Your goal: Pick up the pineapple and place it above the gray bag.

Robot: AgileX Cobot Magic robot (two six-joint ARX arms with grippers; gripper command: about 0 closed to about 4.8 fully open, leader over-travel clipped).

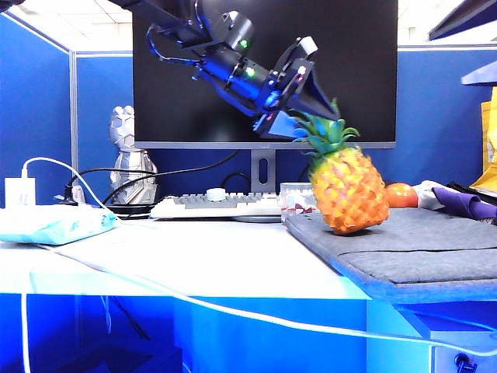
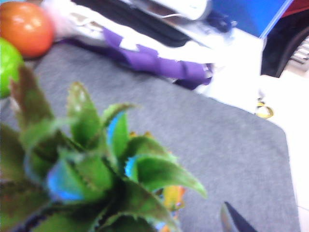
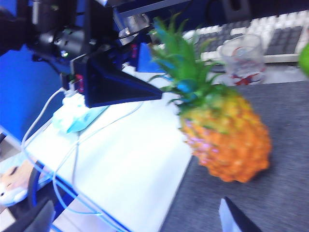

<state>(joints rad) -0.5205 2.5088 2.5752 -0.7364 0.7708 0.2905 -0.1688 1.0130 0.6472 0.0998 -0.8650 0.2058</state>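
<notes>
The pineapple [image 1: 349,190] stands tilted on the near left part of the gray bag [image 1: 419,249], its green crown leaning left toward my left gripper. My left gripper [image 1: 314,124] reaches in from the upper left and is open, its dark fingers on either side of the crown tips. The left wrist view is filled by the blurred crown [image 2: 96,164] over the gray bag [image 2: 217,135], with one fingertip [image 2: 234,220] showing. In the right wrist view the pineapple [image 3: 227,135] lies on the gray bag [image 3: 270,203]. My right gripper [image 3: 137,220] hangs open and empty, short of the fruit.
An orange fruit [image 1: 401,194] and a purple cloth [image 1: 462,203] lie behind the pineapple, with a green apple [image 2: 7,65] beside the orange. A glass cup [image 3: 244,58] and a keyboard [image 1: 217,204] stand by the monitor. A white cable [image 1: 194,299] crosses the table front.
</notes>
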